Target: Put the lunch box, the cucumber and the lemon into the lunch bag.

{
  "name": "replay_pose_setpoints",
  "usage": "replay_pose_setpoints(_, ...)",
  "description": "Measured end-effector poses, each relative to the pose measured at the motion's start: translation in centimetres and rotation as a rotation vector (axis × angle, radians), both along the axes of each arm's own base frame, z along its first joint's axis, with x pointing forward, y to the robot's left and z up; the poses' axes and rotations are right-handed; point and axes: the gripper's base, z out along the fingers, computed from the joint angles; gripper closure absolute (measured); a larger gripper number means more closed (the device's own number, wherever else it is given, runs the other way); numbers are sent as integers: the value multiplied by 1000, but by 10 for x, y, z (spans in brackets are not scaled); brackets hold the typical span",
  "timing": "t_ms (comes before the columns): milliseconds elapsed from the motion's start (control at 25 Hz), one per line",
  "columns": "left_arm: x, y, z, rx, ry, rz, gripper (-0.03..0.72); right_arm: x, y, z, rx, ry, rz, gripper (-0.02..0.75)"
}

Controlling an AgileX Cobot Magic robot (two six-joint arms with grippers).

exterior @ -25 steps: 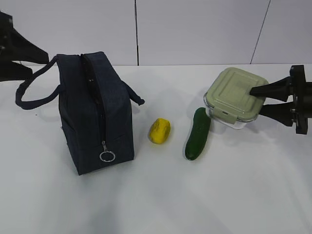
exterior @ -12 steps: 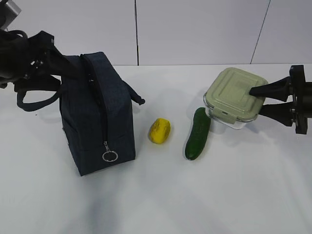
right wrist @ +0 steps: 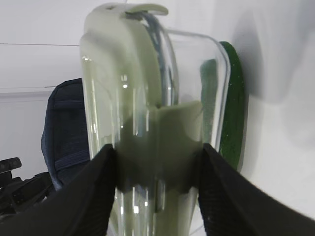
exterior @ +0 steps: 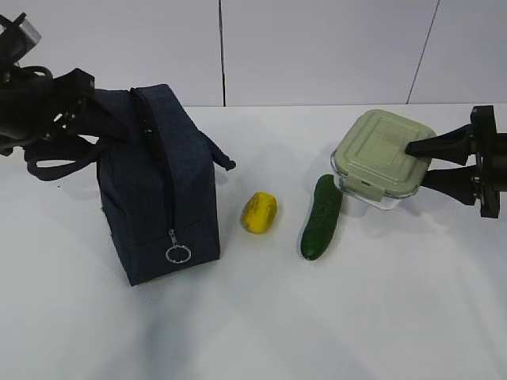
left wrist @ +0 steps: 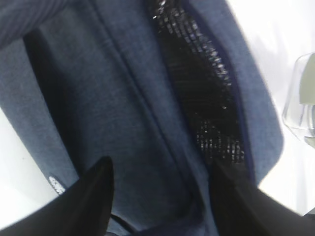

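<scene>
The navy lunch bag [exterior: 158, 190] stands upright on the left, its ring pull [exterior: 177, 254] hanging low on the front face. My left gripper [exterior: 120, 127] is at the bag's top rear, open, with its fingers either side of the dark fabric [left wrist: 147, 123] beside the black zipper strip [left wrist: 197, 88]. The yellow lemon [exterior: 259, 212] and the dark green cucumber [exterior: 322, 217] lie on the table to the bag's right. My right gripper [exterior: 413, 165] is shut on the lunch box [exterior: 383, 158], one finger on the sage lid and one under the glass [right wrist: 128, 98], holding it tilted.
The white tabletop [exterior: 317, 317] runs to a pale wall behind. The bag's loop handles [exterior: 47, 162] droop to the left and the rear right. In the right wrist view the cucumber [right wrist: 234, 123] lies just beyond the box, with the bag [right wrist: 66, 128] farther off.
My left arm has swung in from the far left edge onto the top of the bag, nudging its handle. The right gripper and the lunch box have stayed put.
</scene>
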Motion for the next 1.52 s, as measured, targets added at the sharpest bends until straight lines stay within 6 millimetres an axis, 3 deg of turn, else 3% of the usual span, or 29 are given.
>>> replay_pose_setpoints(200,3,-2,-5,-31,24,21,252,0,0,0,0,0,0,365)
replay_pose_setpoints(320,3,-2,-5,-35,25,23,296,0,0,0,0,0,0,365)
replay_pose_setpoints(480,3,-2,-5,-39,25,24,405,0,0,0,2,3,-1,365)
replay_pose_setpoints(760,4,-2,-5,-41,28,27,669,0,1,0,6,8,-2,365)
replay_pose_setpoints(1200,-3,-5,-6,-53,82,-42,687,9,33,9,5,-29,88,365)
replay_pose_setpoints(1520,-4,-2,19,31,41,-90,688,25,47,40,13,-95,123,365)
